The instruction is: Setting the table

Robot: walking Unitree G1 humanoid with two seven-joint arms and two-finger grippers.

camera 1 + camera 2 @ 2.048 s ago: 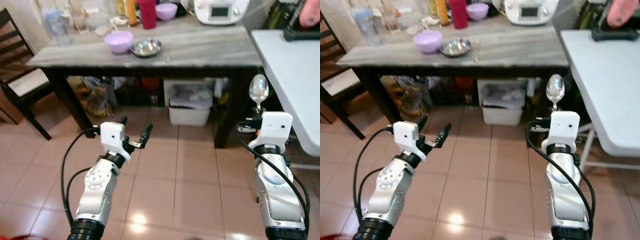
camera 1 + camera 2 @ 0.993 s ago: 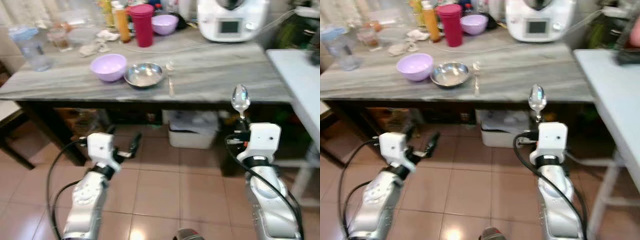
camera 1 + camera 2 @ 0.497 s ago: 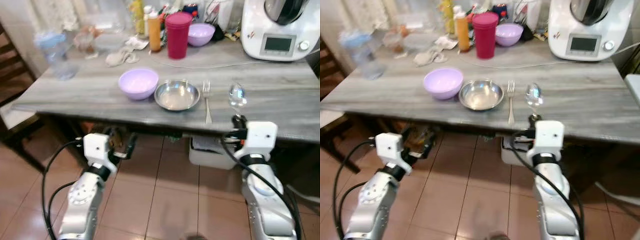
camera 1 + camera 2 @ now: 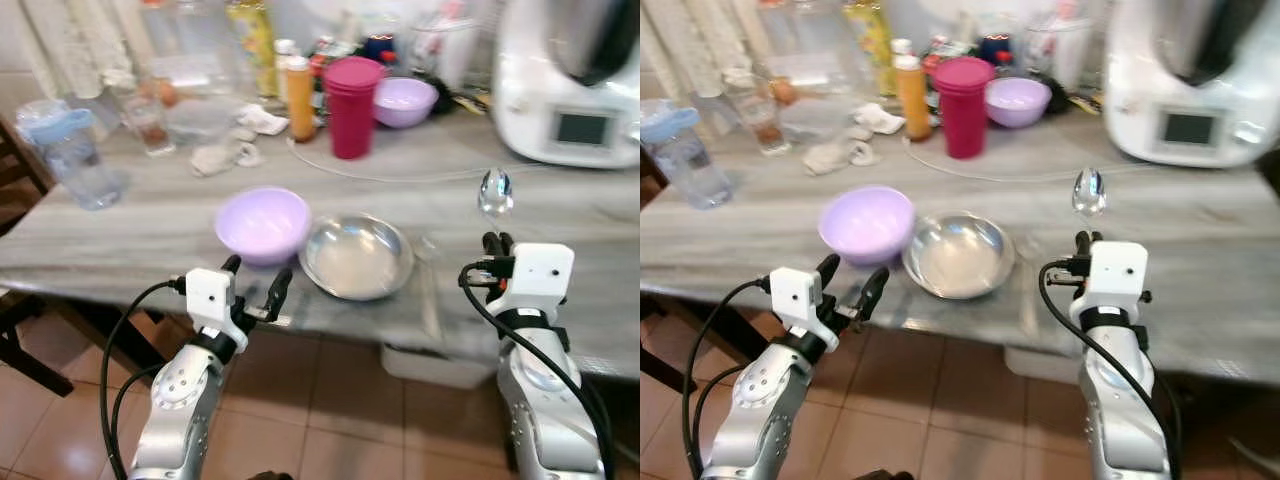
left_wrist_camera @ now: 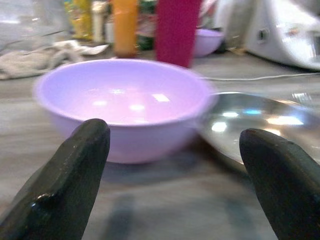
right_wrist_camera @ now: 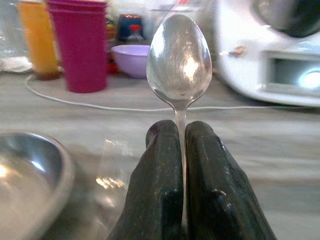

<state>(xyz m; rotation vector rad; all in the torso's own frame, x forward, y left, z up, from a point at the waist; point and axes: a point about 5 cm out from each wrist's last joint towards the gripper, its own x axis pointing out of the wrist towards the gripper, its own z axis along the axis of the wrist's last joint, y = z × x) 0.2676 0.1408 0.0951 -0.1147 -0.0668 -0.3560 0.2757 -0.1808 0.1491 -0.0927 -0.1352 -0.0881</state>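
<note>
Gripping a spoon [image 6: 180, 60] upright, the right gripper [image 6: 181, 135] is held over the grey table [image 4: 600, 220], right of the steel bowl [image 4: 357, 257]. Left gripper [image 5: 170, 165] is spread before the lilac bowl [image 5: 122, 102]. Table is seen nearer than 0.5 s ago.

On the grey wooden table [image 4: 120, 235], the shallow steel dish [image 4: 357, 257] sits just right of the lilac plastic bowl [image 4: 263, 224]; a tall magenta plastic cup [image 4: 353, 107] stands behind them, a white kitchen machine [image 4: 570, 85] far right.
</note>
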